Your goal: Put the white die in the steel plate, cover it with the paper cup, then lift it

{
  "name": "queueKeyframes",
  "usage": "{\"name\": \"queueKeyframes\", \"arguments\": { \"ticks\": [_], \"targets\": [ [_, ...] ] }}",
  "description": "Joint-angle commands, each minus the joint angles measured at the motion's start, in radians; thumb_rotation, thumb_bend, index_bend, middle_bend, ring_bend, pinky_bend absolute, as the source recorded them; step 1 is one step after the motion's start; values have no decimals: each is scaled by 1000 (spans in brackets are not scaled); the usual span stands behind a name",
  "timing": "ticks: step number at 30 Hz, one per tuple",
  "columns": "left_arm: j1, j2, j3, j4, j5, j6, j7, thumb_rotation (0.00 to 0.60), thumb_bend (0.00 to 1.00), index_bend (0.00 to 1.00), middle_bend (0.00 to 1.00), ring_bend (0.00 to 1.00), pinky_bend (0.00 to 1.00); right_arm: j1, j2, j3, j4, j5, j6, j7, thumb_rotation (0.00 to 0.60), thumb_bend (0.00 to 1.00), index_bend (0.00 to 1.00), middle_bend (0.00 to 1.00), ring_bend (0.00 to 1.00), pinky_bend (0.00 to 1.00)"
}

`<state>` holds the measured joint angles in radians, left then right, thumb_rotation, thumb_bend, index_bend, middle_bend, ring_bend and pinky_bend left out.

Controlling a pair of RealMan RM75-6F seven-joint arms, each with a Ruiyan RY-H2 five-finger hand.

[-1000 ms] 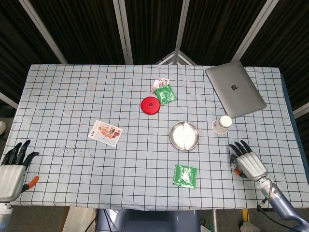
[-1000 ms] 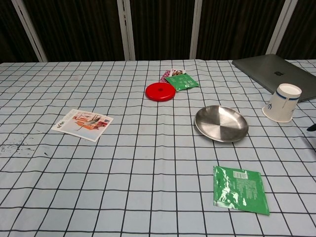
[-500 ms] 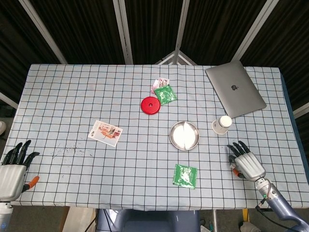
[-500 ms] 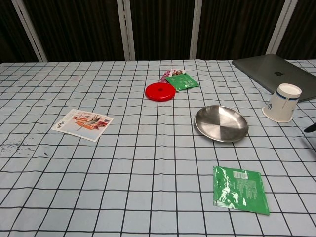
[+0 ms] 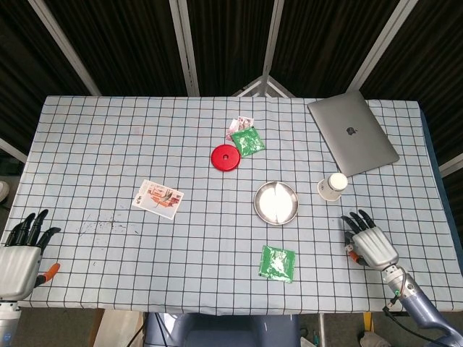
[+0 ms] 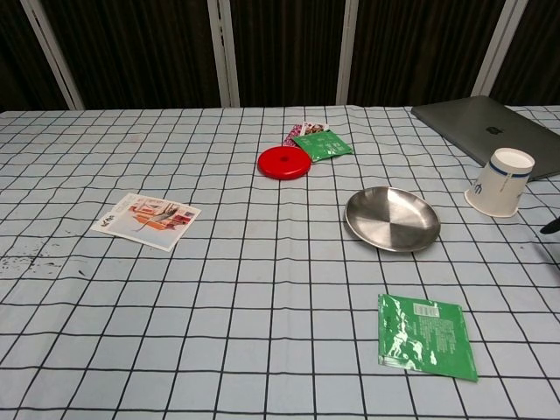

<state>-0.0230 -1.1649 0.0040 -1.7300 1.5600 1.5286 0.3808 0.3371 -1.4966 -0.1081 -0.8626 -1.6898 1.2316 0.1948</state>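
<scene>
The right hand is shown at the near desk edge, fingers apart; the left hand is empty and spread, well apart at the opposite corner. The steel plate lies beyond and inward of the right hand, the inverted paper cup just beyond it. The white die is at the right hand's fingertips.
</scene>
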Motion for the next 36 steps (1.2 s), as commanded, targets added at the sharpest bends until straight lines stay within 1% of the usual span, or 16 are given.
{"name": "queueKeyframes", "arguments": {
  "ticks": [1,6,11,15,21,25,28,32,36],
  "targets": [
    [-1,0,0,0,-1,-2,0,600,275,258,0,0,128,-1,1,0,-2,3,-2,0,600,349,534,151,90,0],
    [-3,-1,-1,-1,-4,-5,3,600,275,258,0,0,128,0,2,-3,-4,3,-5,-3,600,352,535,151,90,0],
    [-5,-3,-2,0,-5,-8,3,600,275,258,0,0,128,-1,2,-2,-6,6,-2,-5,600,400,587,167,105,0],
    [-7,-2,-2,0,-7,-10,2,600,275,258,0,0,128,0,6,-1,-15,6,2,-5,600,420,602,168,110,0],
    [-8,0,-2,0,-7,-11,-4,600,275,258,0,0,128,4,26,6,-56,1,25,-20,600,426,611,174,116,0],
    [-8,5,-2,2,-10,-12,-7,600,275,259,0,0,128,9,47,12,-105,-2,38,-26,600,427,613,175,117,0],
    [-8,10,-6,-1,-16,-10,-21,600,275,259,0,0,128,19,69,28,-161,-9,66,-42,600,427,613,176,117,0],
    [-12,19,-5,0,-12,-16,-44,600,275,259,0,0,128,46,102,69,-275,-7,86,-99,600,426,613,176,117,0],
    [-15,30,-8,5,-13,-17,-72,600,275,259,0,0,128,90,121,114,-391,13,48,-159,600,427,613,176,117,0]
  ]
}}
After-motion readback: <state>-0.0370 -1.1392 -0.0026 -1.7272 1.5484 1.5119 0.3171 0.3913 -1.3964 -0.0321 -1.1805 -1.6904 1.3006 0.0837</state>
